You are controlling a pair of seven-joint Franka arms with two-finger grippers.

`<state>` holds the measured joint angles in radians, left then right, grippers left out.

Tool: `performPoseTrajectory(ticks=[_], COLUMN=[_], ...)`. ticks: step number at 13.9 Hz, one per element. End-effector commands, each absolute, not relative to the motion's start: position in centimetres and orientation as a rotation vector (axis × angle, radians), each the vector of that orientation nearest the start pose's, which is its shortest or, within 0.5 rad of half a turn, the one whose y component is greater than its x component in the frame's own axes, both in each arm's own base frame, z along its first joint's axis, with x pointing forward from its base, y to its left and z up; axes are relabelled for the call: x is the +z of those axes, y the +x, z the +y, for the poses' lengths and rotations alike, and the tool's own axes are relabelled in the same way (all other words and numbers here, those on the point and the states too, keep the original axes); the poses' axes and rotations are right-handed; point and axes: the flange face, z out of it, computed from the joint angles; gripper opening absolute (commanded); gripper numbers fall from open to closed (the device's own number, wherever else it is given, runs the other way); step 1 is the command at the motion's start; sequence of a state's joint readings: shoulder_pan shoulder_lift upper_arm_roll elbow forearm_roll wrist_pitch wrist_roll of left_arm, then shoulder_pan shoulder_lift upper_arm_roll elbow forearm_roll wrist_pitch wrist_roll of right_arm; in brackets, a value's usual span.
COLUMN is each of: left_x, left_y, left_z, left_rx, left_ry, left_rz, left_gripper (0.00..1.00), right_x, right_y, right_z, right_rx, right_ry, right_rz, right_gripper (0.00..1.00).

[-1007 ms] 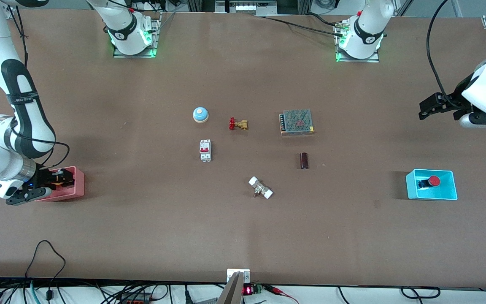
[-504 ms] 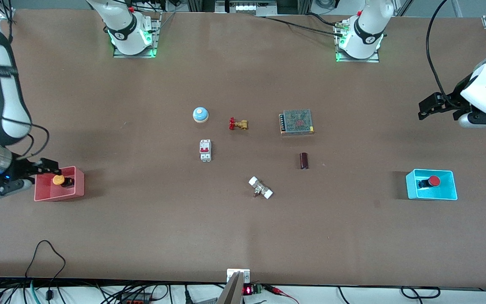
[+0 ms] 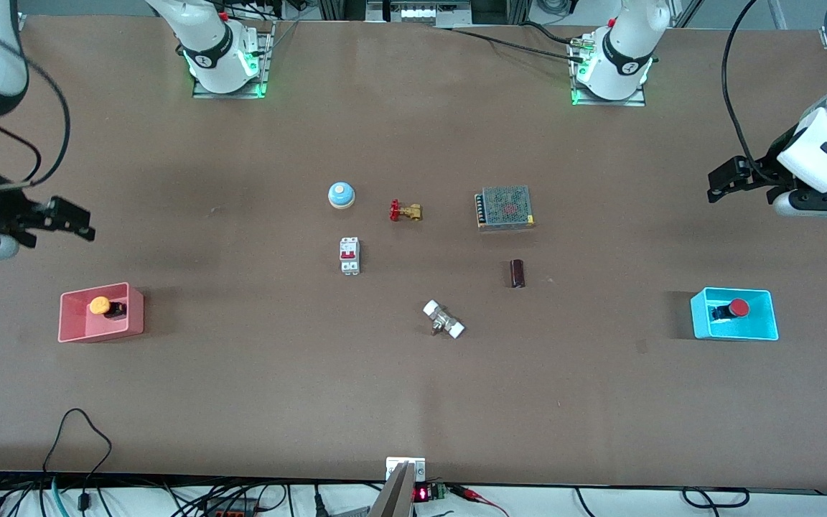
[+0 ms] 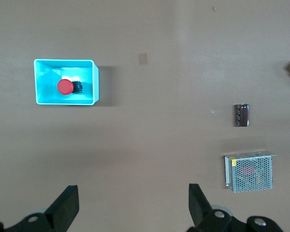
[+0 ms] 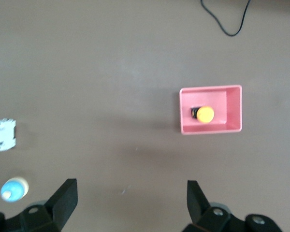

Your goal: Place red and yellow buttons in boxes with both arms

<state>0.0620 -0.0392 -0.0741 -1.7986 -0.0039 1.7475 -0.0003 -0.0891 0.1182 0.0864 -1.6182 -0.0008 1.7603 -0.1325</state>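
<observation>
The yellow button (image 3: 100, 306) lies in the pink box (image 3: 97, 334) at the right arm's end of the table. The red button (image 3: 738, 308) lies in the cyan box (image 3: 736, 334) at the left arm's end. My right gripper (image 3: 87, 222) is open and empty, up over bare table, clear of the pink box. Its wrist view shows the yellow button (image 5: 205, 114) in the pink box (image 5: 210, 129). My left gripper (image 3: 715, 185) is open and empty over bare table, clear of the cyan box. Its wrist view shows the red button (image 4: 65, 86) in the cyan box (image 4: 63, 102).
In the middle of the table stand a blue-and-white bell (image 3: 341, 194), a brass valve (image 3: 405, 211), a grey mesh-topped unit (image 3: 505, 207), a white breaker (image 3: 349, 255), a dark cylinder (image 3: 517, 273) and a white-ended fitting (image 3: 444, 319).
My right gripper let go of the yellow button in the pink box, opened, and rose up and away from the box. The left arm has barely moved.
</observation>
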Motion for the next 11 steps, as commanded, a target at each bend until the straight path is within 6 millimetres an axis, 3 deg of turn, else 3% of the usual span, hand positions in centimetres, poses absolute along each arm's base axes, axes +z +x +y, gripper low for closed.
performPoseTrajectory(ticks=[1, 4, 8, 11], left_x=[56.0, 56.0, 56.0, 56.2], left_y=[54.7, 54.7, 54.7, 54.7], left_z=[-1.2, -1.2, -1.2, -1.2], left_rx=[0.026, 0.031, 0.031, 0.026], left_ry=[-3.126, -3.126, -3.125, -3.126], left_rz=[0.029, 0.029, 0.029, 0.029], left_gripper=[1.0, 1.0, 1.0, 1.0], right_x=[57.2, 58.1, 57.8, 57.7], right_y=[56.6, 55.5, 56.5, 56.5], right_z=[0.8, 2.9, 2.0, 2.7], right_rx=[-0.018, 0.036, 0.027, 0.027], right_ry=[-3.153, -3.152, -3.147, -3.152], right_rz=[-0.198, -0.128, -0.136, -0.157], right_gripper=[1.0, 1.0, 1.0, 1.0])
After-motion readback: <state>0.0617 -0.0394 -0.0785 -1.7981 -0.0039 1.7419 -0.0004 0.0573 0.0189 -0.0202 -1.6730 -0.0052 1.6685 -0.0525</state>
